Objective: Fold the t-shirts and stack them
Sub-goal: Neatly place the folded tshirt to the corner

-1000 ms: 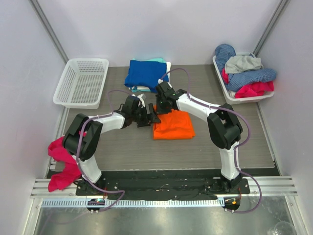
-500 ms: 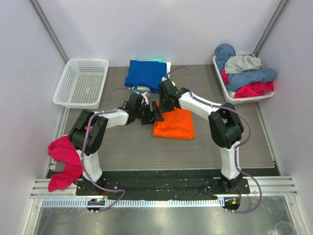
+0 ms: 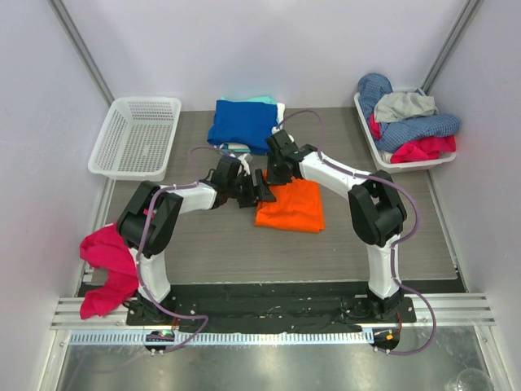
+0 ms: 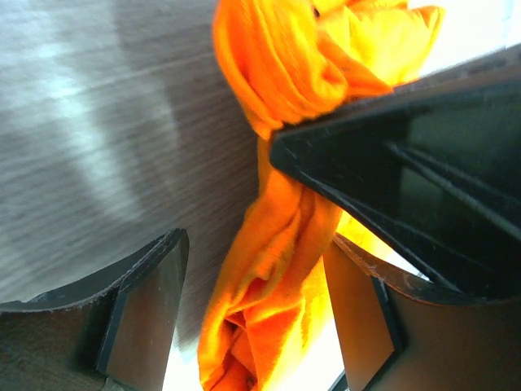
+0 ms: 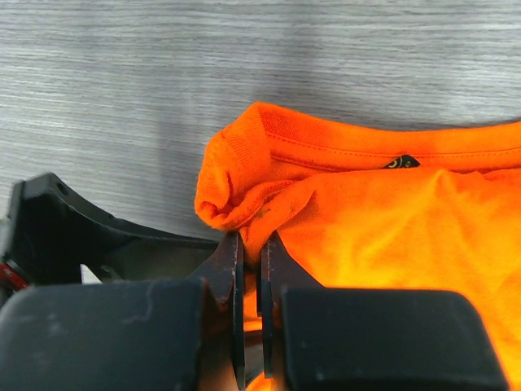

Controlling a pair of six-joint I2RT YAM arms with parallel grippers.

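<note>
The bright orange t-shirt (image 3: 291,205) lies folded on the grey table, its far-left corner bunched up. My right gripper (image 3: 277,169) (image 5: 252,244) is shut on that bunched edge by the collar (image 5: 244,175). My left gripper (image 3: 260,189) (image 4: 254,244) is open, its jaws wide apart on either side of a hanging fold of the orange cloth (image 4: 277,244), not pinching it. The right gripper's black body fills the upper right of the left wrist view. The royal blue t-shirt (image 3: 242,124) lies folded on top of pale teal and white ones (image 3: 279,108) at the back centre.
A white mesh basket (image 3: 134,137) stands at the back left. A white tray (image 3: 423,165) at the back right holds a pile of unfolded clothes (image 3: 407,122). A pink-red cloth (image 3: 106,269) hangs at the near left by the left arm's base.
Both grippers have shifted a little right and away from the bases and closed in on the orange shirt's left corner. The shirt's left edge has bunched up.
</note>
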